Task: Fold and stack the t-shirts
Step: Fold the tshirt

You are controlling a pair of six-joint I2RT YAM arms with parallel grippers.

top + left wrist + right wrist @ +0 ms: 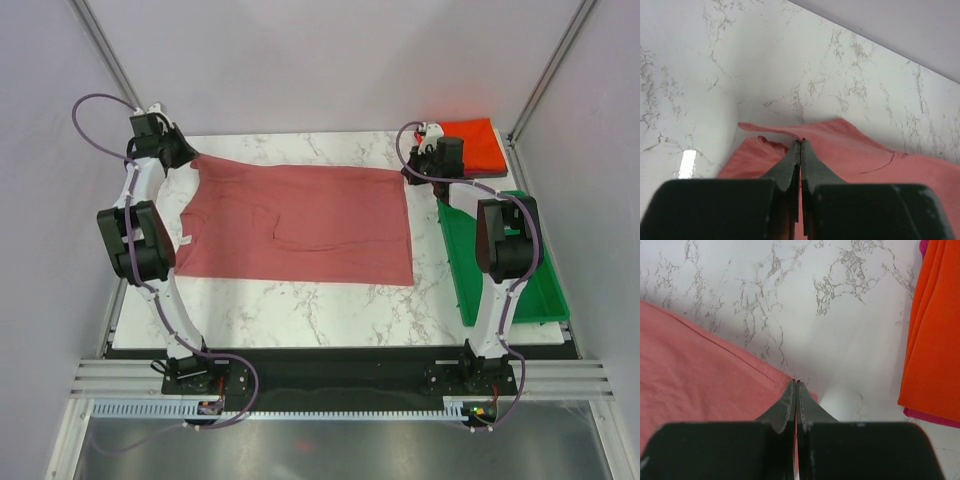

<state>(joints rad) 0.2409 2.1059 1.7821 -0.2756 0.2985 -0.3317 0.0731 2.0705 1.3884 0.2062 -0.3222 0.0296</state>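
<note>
A dusty rose-red t-shirt is spread out with its far edge held up off the marble table. My left gripper is shut on its far left corner, a sleeve edge, with its tips pinching the cloth. My right gripper is shut on the shirt's far right hem corner, its tips closed on the cloth. A folded bright orange-red t-shirt lies at the far right corner and shows in the right wrist view. A magenta edge peeks from under it. No maroon shirt shows.
A green plastic tray stands along the table's right edge, partly under my right arm. Pale walls enclose the table on the left, back and right. A black rail runs along the near edge.
</note>
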